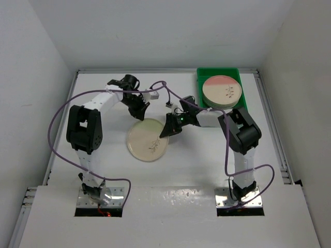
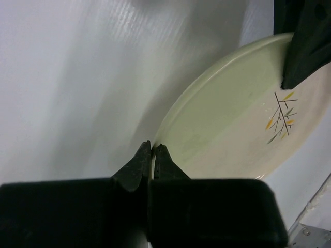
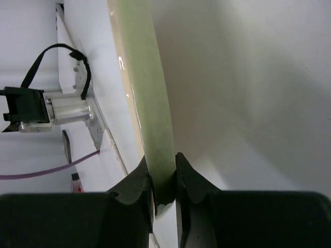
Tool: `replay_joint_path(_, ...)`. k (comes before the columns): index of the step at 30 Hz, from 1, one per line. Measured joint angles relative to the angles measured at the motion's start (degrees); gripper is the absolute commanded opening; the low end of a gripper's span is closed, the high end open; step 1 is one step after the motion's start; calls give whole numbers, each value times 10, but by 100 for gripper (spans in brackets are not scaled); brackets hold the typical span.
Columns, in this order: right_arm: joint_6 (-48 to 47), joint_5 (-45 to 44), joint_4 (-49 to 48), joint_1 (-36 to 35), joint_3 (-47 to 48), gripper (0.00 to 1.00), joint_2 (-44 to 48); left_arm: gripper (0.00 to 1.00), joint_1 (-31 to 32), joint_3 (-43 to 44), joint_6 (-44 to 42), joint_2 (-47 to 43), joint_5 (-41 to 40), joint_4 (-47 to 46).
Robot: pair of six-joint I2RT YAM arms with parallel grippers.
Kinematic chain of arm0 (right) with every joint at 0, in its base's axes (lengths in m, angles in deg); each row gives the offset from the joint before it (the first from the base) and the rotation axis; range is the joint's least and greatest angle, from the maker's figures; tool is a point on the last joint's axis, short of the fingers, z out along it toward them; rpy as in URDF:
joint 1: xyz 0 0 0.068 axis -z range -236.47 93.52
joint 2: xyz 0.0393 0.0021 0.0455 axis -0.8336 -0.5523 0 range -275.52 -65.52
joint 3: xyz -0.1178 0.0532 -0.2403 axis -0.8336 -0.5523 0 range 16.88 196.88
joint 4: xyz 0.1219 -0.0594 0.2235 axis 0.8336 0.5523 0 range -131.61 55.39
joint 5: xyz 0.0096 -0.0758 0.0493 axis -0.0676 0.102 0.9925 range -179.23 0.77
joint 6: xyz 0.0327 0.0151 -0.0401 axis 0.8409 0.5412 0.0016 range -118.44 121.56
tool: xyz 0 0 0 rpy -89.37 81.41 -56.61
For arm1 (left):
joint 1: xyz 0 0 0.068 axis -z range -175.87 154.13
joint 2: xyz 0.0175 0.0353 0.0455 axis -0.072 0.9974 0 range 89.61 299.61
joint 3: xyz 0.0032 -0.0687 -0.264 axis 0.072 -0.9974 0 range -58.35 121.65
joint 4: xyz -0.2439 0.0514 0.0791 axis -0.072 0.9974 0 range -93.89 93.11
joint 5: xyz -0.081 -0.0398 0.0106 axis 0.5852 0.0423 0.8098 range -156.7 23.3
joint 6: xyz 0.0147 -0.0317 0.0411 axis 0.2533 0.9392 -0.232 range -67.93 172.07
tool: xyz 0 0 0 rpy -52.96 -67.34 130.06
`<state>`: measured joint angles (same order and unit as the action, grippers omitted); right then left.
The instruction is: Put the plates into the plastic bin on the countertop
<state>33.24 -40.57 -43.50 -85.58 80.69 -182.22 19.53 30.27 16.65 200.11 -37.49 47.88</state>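
The green-segment plate (image 1: 148, 140) is held up above the middle of the desk (image 1: 196, 160). It is well apart from the plastic bin (image 1: 217, 71) at the far right, where a stack of plates (image 1: 222, 91) is already lying. The right fingers (image 3: 138, 181) are pinching its rim. The left fingers (image 2: 135, 164) are pressing together at the far rim, and I cannot tell whether they are catching any of it. If they are gripping nothing, the plate is likely to be hanging from one pinch, risking a pivot, a slip and a drop onto the desk.

One plate (image 1: 148, 139) is held above the middle of the tabletop (image 1: 196, 155), the left end effector (image 1: 140, 112) at its far edge and the right end effector (image 1: 168, 129) at its right edge, while a plate stack (image 1: 222, 92) sits in the bin (image 1: 201, 77) at the far right.
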Motion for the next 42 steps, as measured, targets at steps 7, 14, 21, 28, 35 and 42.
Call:
replay_joint_path(7, 17, -39, 50, 47, 10, 0, 65, 50, -20, 101, 47, 8, -4, 13)
replay_joint_path(14, 127, -84, -2, 252, 31, 0, 131, 50, -85, 202, 135, 10, -82, -16)
replay_joint_path(21, 259, -229, -83, 416, -27, 0, 172, 51, -93, 186, 166, 15, -125, -20)
replay_joint_path(28, 321, -295, -97, 439, -64, 0, 167, 51, -91, 175, 173, 18, -125, -18)
replay_joint_path(35, 316, -309, -84, 433, -60, 34, 155, 51, -91, 157, 177, 18, -125, -21)
replay_joint_path(42, 239, -379, 92, 413, 52, 36, 102, 51, -91, 157, 177, 18, -125, -22)
